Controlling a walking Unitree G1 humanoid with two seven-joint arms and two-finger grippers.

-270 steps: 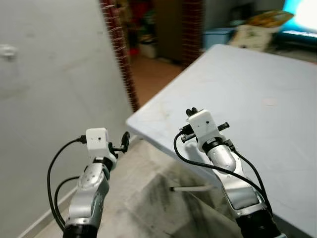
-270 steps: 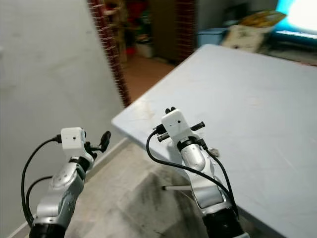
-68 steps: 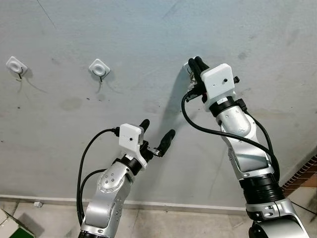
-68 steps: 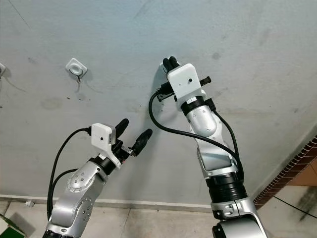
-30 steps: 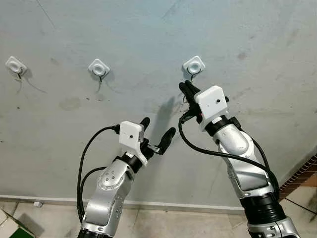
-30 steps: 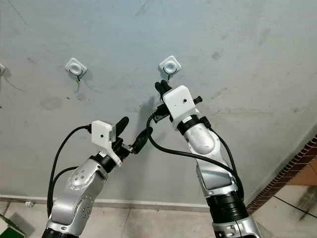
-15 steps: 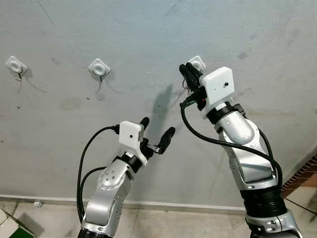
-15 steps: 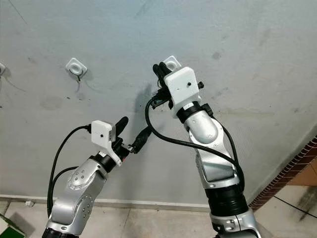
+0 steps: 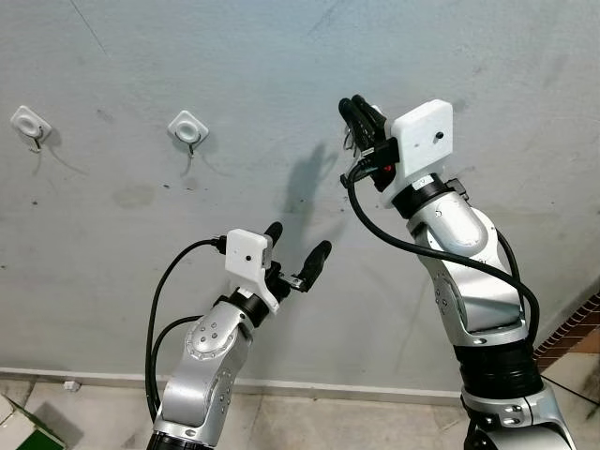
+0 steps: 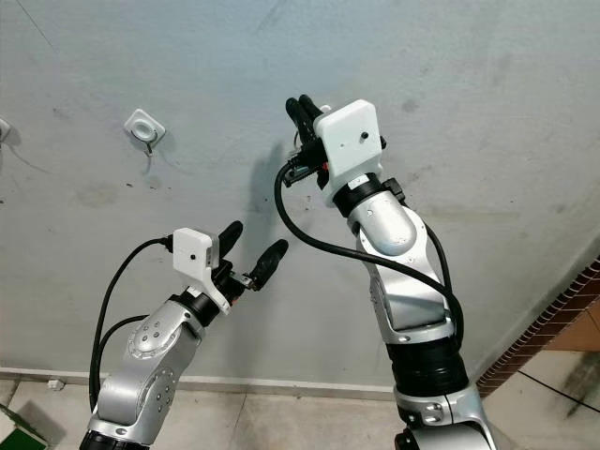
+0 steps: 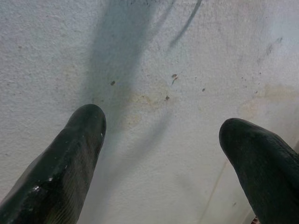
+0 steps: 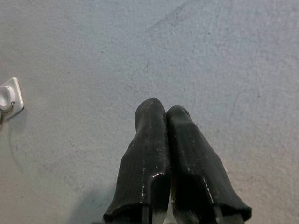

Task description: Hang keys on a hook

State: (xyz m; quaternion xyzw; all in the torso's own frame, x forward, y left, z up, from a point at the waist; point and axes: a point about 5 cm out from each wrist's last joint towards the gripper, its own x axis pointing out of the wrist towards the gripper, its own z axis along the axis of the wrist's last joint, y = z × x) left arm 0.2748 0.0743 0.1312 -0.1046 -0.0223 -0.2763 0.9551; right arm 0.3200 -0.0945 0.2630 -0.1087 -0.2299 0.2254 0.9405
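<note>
Currently the right gripper (image 9: 354, 105) is clenched, fingers pressed flat together, tips up short of the wall (image 9: 141, 56) in the upper middle of the head views. The wrist view shows nothing poking out between the pads (image 12: 149, 140). In the left head view a thin metal key ring can be made out hanging from the fingers, so the keys are pinched in there.

The hook (image 12: 7, 95) sits at the left edge of the right wrist frame, off to one side of the fingertips and not in line with them. A dark sliver hangs under it — too small to identify.

Handling, my guess: keys are light, rigid and slick metal that swings freely on the ring. Best to grip a key blade or the ring's edge so the loop stays clear to drop over the hook. Long soft fingers on thin metal means slip risk.

The left gripper (image 9: 298, 240) is lower centre, spread wide, empty, aimed at bare wall. The middle hook (image 9: 187, 127) and far hook (image 9: 28, 122) are at upper left.
</note>
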